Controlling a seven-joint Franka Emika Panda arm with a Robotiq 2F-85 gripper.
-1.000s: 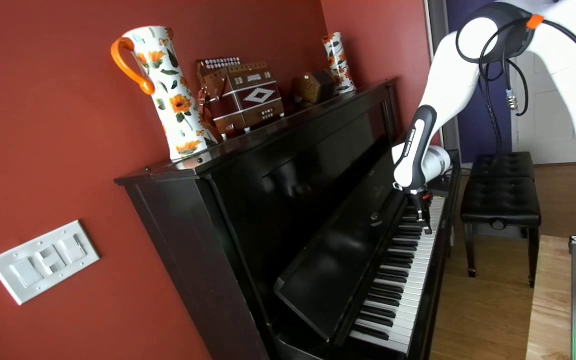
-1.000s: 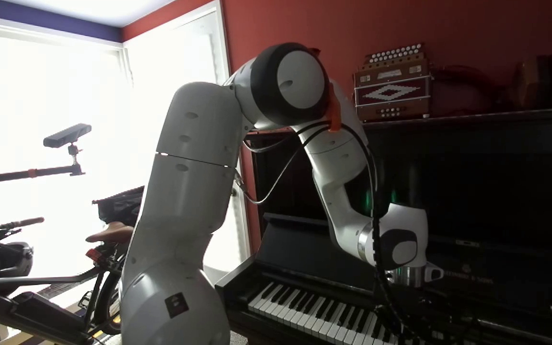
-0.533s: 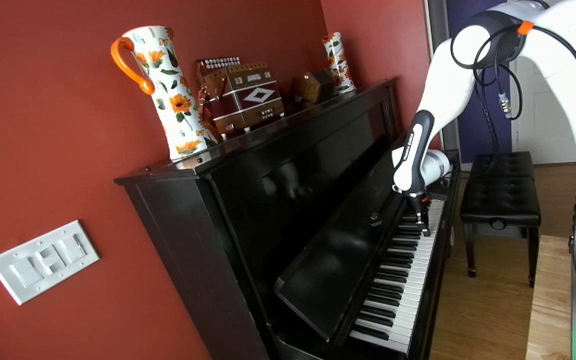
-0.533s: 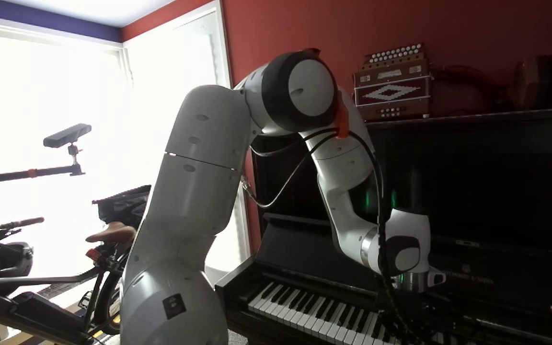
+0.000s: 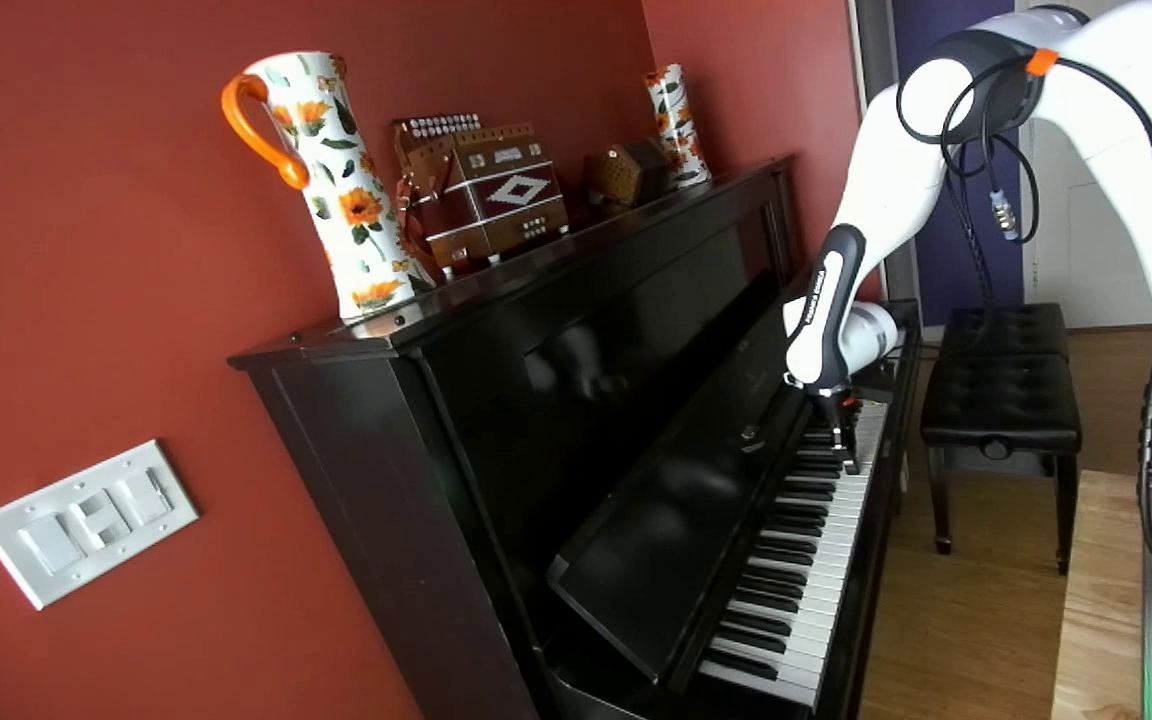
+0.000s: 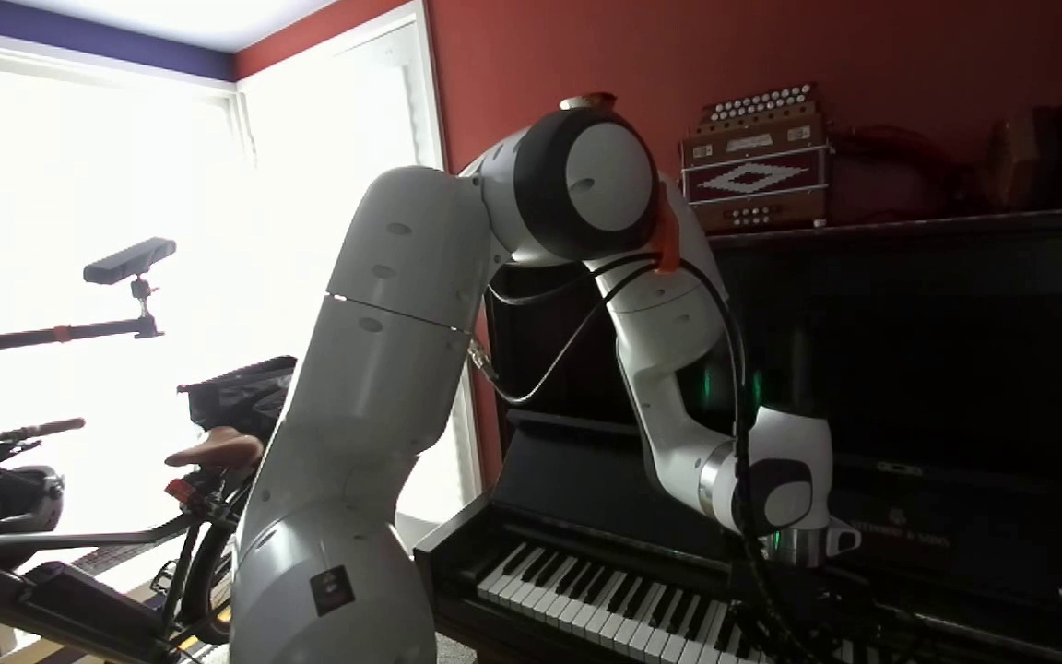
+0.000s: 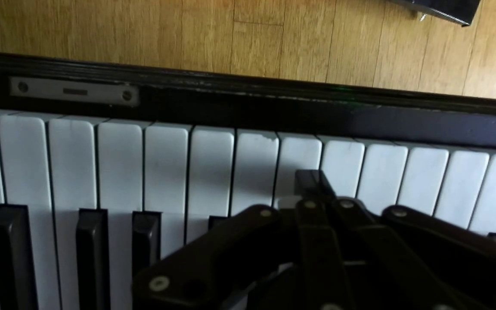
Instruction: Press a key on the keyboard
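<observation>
The keyboard (image 5: 824,560) is set into the front of a glossy black upright piano (image 5: 366,460), running from near to far in an exterior view, and the gripper (image 7: 317,183) points down over its far half. In the wrist view the fingertips (image 7: 305,185) sit side by side, brought together with only a thin line between them, over the fronts of the white keys (image 7: 121,168), about where two neighbours meet. Whether they touch the key surface I cannot tell. In an exterior view the white arm (image 6: 383,369) takes up the middle, and the gripper is too dark against the piano to read well.

The white keys are smooth, with rounded corners; the one just left of the fingertips has a nick in its front edge. The black keys (image 7: 93,254) are narrower and raised. Along the key fronts runs a dark rail (image 7: 239,105), its edge scuffed, with a metal plate (image 7: 75,91) screwed on at the left.

Past the rail lies a floor (image 7: 256,47) of yellowish wood planks. A tufted black bench (image 5: 1001,395) stands right of the piano, and a pale wooden tabletop (image 5: 1101,590) shows near right.

On the piano's top, from near to far, stand a floral jug (image 5: 346,190) with an orange handle, a brown accordion (image 5: 496,195) with a diamond ornament, a smaller squeezebox (image 5: 626,172) and a floral vase (image 5: 676,125). The wall (image 5: 136,250) behind is matte red. In an exterior view a bicycle (image 6: 61,599) with a tan saddle stands at left before a bright window (image 6: 79,203).
</observation>
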